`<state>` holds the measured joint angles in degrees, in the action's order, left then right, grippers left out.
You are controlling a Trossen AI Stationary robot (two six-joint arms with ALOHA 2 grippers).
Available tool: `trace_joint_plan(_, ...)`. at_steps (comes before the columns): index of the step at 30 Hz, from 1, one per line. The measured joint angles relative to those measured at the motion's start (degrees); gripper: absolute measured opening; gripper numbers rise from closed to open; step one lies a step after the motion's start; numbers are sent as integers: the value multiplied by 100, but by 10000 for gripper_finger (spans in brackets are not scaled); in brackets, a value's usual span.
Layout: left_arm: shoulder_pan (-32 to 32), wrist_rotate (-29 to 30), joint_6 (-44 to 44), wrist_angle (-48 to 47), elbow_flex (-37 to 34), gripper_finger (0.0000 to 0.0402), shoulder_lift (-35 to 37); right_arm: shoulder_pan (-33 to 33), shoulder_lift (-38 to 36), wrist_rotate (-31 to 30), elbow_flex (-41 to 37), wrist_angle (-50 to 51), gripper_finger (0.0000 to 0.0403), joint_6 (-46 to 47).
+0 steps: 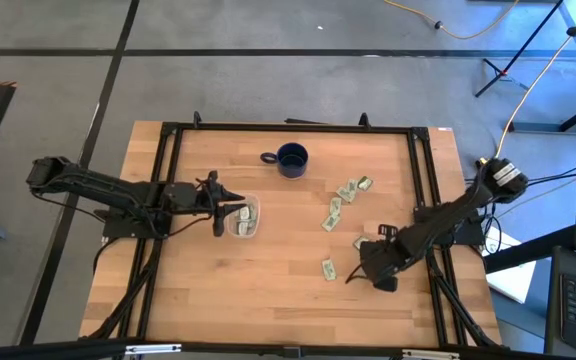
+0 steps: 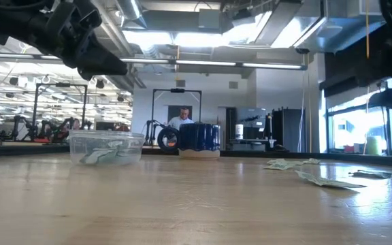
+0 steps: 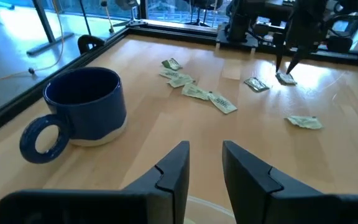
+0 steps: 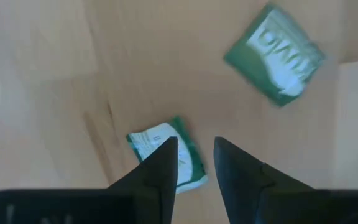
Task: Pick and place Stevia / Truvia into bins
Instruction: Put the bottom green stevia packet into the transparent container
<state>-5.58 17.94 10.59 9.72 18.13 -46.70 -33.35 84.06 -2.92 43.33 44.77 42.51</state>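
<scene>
Several pale green and white sachets lie flat on the wooden table, scattered between the mug and my right arm. The clear tub stands left of centre with a few sachets inside. My left gripper hovers open over the tub's left rim. My right gripper points down near the table's right near corner, open by a narrow gap. One sachet lies just below its fingertips and another lies farther off. My right gripper comes at the sachet from above, pointing down. One finger covers part of the sachet. I cannot tell whether the fingertips touch it. The sachet lies flat on the table, not between the fingers.
A dark blue mug stands near the table's far edge. A black frame runs around the table top. Bare wood lies along the near edge and between the tub and the sachets. A person shows far off in the room.
</scene>
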Motion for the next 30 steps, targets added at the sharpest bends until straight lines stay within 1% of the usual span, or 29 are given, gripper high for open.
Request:
trace_joint_plan(5,0,34,-354,0,0,88,0,-228,493,-2,7,-156,108,243)
trace_joint_plan(10,0,37,-388,0,0,91,0,-286,654,-4,24,-187,106,565)
trace_joint_plan(13,2,39,-391,-4,0,92,0,-286,646,33,22,-211,89,683)
trace_joint_plan(19,2,43,-539,-30,0,90,0,-286,637,63,11,-292,30,697)
trace_joint_plan(22,2,44,-539,-53,0,89,0,-286,625,63,11,-290,8,699)
trace_joint_plan(24,2,44,-539,-56,0,89,0,-286,604,63,9,-292,5,748)
trace_joint_plan(27,2,44,-539,-50,0,91,0,-284,565,63,100,-237,10,944)
trace_joint_plan(30,2,41,-539,-50,0,89,0,-282,480,63,336,-215,11,993)
